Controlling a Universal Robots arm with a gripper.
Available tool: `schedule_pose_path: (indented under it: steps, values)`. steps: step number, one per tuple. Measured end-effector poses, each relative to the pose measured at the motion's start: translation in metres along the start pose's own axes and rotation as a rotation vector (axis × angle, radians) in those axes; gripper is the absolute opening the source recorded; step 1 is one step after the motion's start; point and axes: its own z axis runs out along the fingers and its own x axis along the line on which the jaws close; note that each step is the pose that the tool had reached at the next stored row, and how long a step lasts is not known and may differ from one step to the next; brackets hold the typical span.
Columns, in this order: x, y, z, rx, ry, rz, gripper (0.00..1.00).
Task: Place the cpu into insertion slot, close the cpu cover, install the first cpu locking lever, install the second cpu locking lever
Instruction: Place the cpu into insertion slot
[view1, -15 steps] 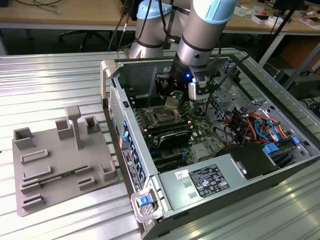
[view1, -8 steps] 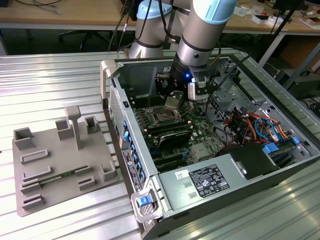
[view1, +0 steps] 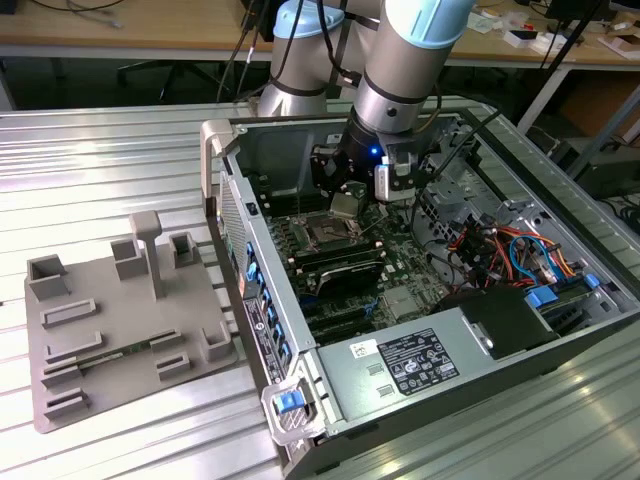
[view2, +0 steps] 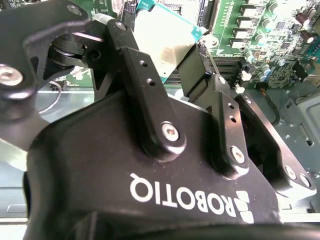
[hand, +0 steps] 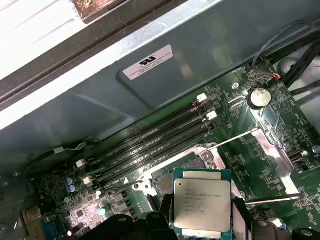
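Observation:
My gripper (view1: 347, 207) hangs inside the open computer case and is shut on the cpu (view1: 345, 204), a small square chip with a silver-grey top. In the first wrist view the cpu (hand: 202, 202) sits between the black fingers, just above the insertion slot (hand: 162, 185), which it partly hides. In the exterior view the dark insertion slot (view1: 326, 238) lies a little below and in front of the chip. The cpu cover (hand: 276, 150), a silvery frame, stands swung open beside the slot. In the second wrist view the cpu (view2: 165, 45) shows edge-on between the fingers (view2: 145, 85).
Long black memory slots (hand: 150, 140) run beside the socket. Next to them rises the case wall (hand: 200, 75). Thin lever wires (hand: 265, 200) lie near the socket. A power supply (view1: 410, 365) and coloured cables (view1: 500, 250) fill the case's exterior-view right. A grey fixture plate (view1: 110, 330) lies on the table.

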Motion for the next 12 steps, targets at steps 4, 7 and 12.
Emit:
schedule_pose_path:
  steps: [4, 7, 12]
  values:
    - [0.0000, 0.0000, 0.0001, -0.0003, -0.0010, 0.012, 0.55]
    - [0.0000, -0.0001, 0.0001, -0.0004, -0.0016, 0.019, 0.55]
    - [0.0000, -0.0001, 0.0002, -0.0007, -0.0031, 0.037, 0.55]
